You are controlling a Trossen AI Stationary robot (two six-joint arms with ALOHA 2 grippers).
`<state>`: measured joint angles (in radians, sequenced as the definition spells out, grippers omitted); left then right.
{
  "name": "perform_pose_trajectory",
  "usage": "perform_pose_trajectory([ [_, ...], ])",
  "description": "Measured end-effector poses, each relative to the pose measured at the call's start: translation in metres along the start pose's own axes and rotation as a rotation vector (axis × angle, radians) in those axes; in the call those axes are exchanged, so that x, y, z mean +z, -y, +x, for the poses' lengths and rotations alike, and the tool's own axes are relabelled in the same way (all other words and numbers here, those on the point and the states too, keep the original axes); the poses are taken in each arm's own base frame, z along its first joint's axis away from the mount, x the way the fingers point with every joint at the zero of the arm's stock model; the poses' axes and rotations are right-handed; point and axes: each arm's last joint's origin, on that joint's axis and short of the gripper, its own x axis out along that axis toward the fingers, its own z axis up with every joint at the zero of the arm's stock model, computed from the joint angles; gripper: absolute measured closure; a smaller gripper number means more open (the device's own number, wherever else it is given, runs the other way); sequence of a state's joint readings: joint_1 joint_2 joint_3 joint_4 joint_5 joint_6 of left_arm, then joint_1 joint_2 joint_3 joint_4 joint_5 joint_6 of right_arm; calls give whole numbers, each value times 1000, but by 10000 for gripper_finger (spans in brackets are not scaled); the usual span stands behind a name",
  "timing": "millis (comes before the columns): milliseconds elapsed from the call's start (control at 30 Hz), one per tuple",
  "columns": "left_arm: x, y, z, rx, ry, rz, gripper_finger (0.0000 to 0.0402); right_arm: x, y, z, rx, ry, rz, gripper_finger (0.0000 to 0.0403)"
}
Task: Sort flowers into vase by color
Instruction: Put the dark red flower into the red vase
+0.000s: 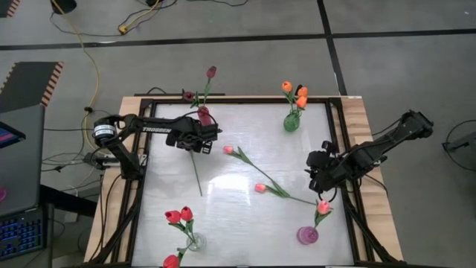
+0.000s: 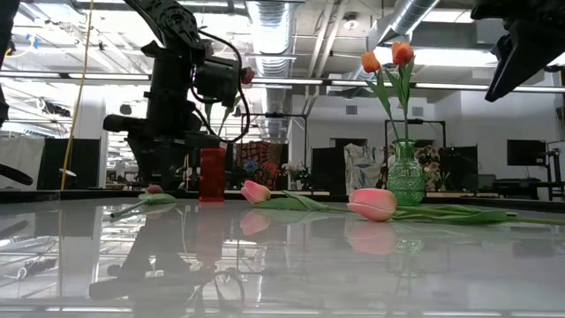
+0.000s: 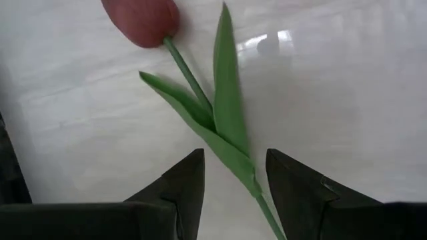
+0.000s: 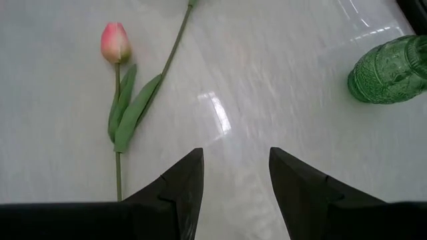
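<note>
A dark maroon flower lies flat on the white table, head toward the far edge, stem running toward the near edge. My left gripper hangs open just above it, pointing down, one finger on each side of the stem and lower leaf, not touching. My right gripper is open in the air at the table's right. Two pink flowers lie mid-table. The green vase holds orange flowers, the pink vase a pink one, and the clear vase red ones.
A dark red vase with two maroon flowers stands at the far edge, left of centre. The table is framed by a black rail and a wooden border. Bare table surface lies between the near vases.
</note>
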<state>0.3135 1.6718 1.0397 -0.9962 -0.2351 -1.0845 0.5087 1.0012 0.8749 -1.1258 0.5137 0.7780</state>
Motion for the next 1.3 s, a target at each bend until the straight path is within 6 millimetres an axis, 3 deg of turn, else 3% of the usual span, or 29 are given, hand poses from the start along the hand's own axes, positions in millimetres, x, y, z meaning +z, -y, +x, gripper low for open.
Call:
perform_pose_trajectory([
  [600,-14,-10,33,-6,6,-70,256,0,0,0,-1,1,-1,207],
  [1100,-12,-4,35,-65,32,-14,385,0,0,0,-1,1,-1,207],
  [1300,-11,-3,34,-72,37,23,396,0,0,0,-1,1,-1,207],
])
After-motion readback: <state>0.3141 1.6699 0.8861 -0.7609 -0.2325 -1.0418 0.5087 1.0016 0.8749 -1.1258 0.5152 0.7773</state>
